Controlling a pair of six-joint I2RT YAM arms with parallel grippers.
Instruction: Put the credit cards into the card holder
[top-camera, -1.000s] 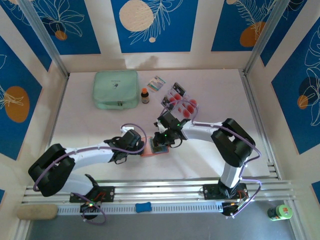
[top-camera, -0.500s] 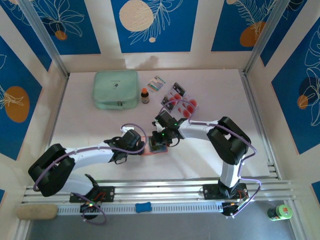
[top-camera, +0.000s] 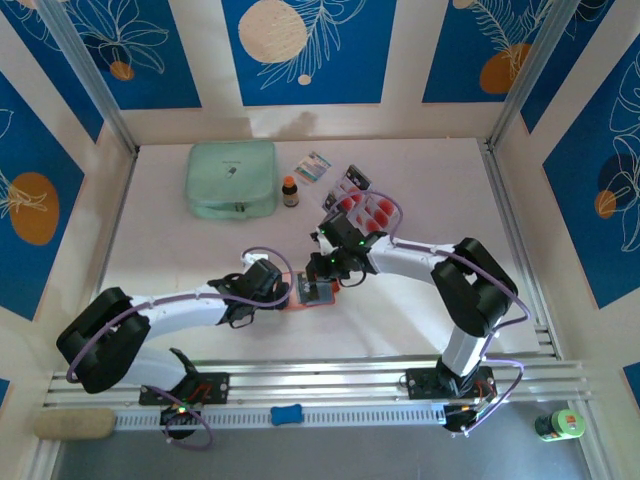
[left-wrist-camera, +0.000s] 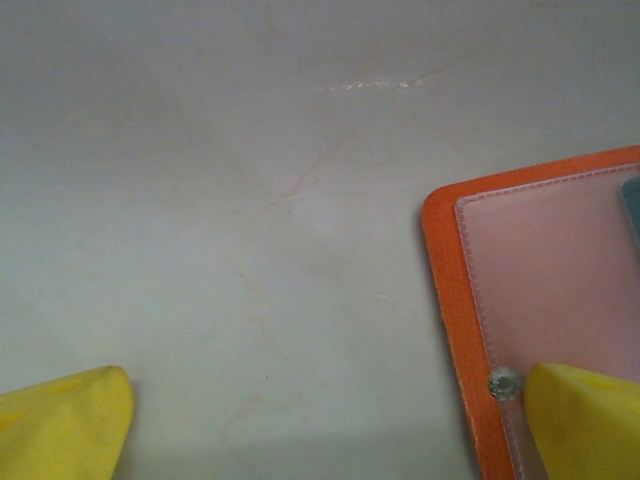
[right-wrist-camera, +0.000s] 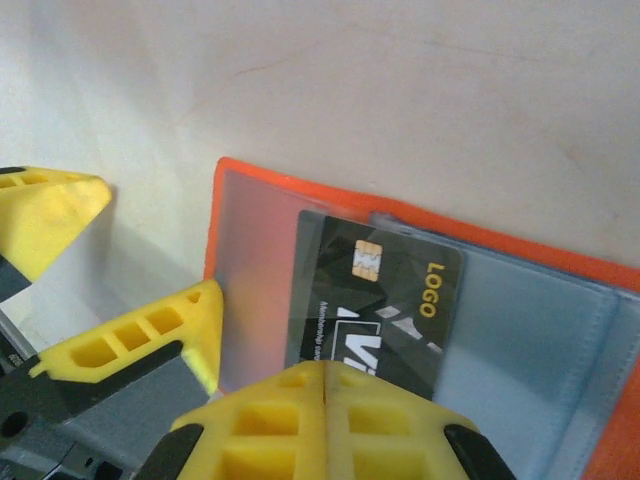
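1. White desk (top-camera: 180, 250) is sitting inside blue leaf-patterned walls, and both arms are reaching toward its middle.
2. Nearest the bases, the left arm (top-camera: 180, 305) is holding the left jaws spread wide. In the left wrist view one yellow finger (left-wrist-camera: 590, 425) is resting on a corner of the card holder (left-wrist-camera: 540, 290) beside a small snap, while the other is sitting on bare desk.
3. That orange card holder is lying open and flat at mid-desk between the two arms' tips, with its clear pockets facing up.
4. A dark card (right-wrist-camera: 375, 300) marked LOGO is sitting partly inside one pocket.
5. The right arm (top-camera: 410, 262) is keeping the right jaws pressed fully closed, tips meeting at that card's near edge; I cannot tell whether they are pinching it.
6. Farther back, a pack of red round pieces is lying just behind the right wrist.
7. Farthest off, a small bottle (top-camera: 290, 190), a patterned packet (top-camera: 313, 166) and a mint-green pouch (top-camera: 232, 178) are sitting near the back wall.
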